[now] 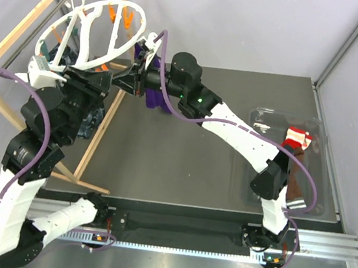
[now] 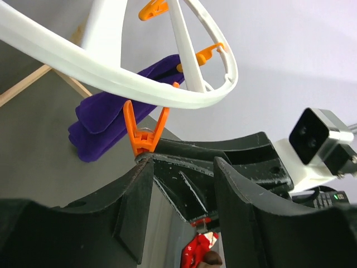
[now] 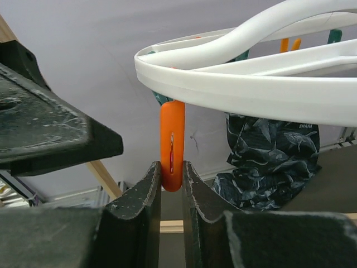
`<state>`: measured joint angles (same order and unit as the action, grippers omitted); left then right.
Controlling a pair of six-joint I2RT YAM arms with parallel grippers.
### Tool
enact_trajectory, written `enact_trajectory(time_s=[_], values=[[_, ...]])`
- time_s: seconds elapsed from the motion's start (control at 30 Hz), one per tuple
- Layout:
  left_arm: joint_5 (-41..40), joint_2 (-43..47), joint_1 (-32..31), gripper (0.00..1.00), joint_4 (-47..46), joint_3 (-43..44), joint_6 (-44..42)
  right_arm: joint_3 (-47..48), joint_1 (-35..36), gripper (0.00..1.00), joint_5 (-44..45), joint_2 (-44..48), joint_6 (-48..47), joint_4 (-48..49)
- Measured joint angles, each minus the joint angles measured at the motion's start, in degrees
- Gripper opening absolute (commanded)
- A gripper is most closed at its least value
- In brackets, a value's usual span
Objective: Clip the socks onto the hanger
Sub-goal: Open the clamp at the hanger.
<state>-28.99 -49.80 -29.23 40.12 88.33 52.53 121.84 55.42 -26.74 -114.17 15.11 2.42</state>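
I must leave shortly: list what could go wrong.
The right fingers pinch only the lower end of the orange plastic clip; it may slip out. The white plastic ring hanger could swing. With the left fingers empty and the red Santa sock far off, that grip must last.

The sock (image 2: 199, 248) (just a red scrap) is cut off by the left wrist view's bottom edge; the hanger (image 3: 251, 84) runs past the right wrist view's right edge.
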Motion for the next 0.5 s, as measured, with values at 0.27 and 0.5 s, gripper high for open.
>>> enact_trajectory(time_s=[0.27, 0.5], values=[[-2.8, -2.6, 0.0, 0.52, 0.4, 0.1, 1.3, -1.1, -0.5, 0.0, -1.6, 1.0, 0.3, 0.1], [-5.3, -2.9, 0.0, 0.57, 0.5, 0.1, 0.0, -1.1, -1.7, 0.0, -3.1, 1.7, 1.1, 0.1]])
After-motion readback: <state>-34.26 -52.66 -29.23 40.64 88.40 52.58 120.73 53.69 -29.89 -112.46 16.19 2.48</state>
